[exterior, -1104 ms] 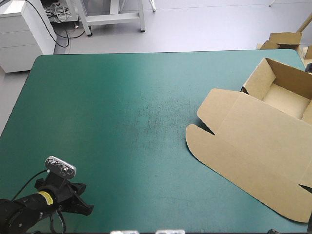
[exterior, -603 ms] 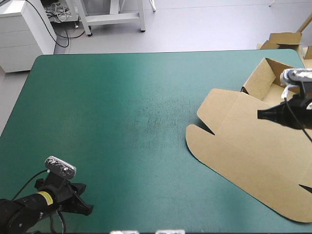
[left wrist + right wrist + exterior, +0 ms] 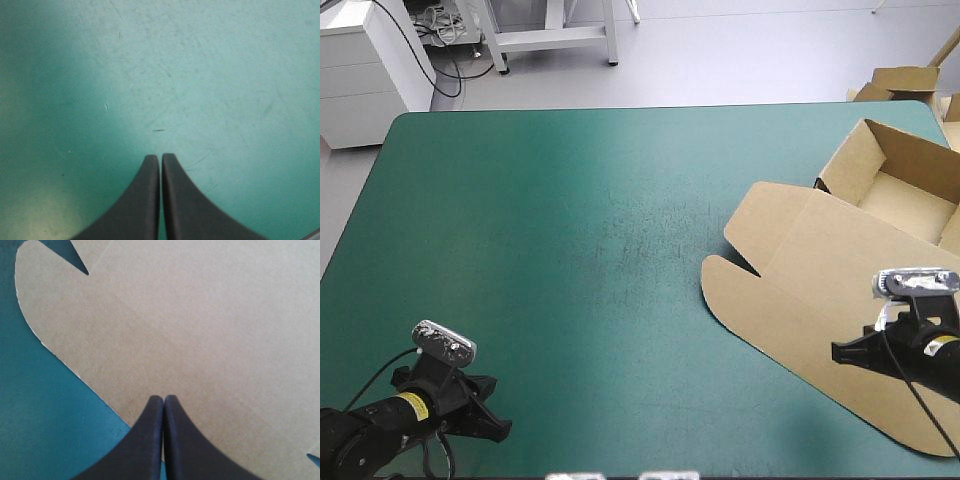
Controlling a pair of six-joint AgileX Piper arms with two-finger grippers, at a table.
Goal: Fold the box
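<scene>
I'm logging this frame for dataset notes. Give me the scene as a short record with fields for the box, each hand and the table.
box: brown, walls raised at the table's far right, lid flat
left hand: shut, over bare cover near the table's near left corner, apart from the box
right hand: shut, over the lid by its near edge; cannot tell whether it touches
table: teal-green cover, bare left of the box

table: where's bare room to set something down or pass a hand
The teal-green cover is bare across the left and middle, from the far edge down to the left gripper at the near left corner. The right side is crowded: the box lies there, with the right gripper over it.
</scene>
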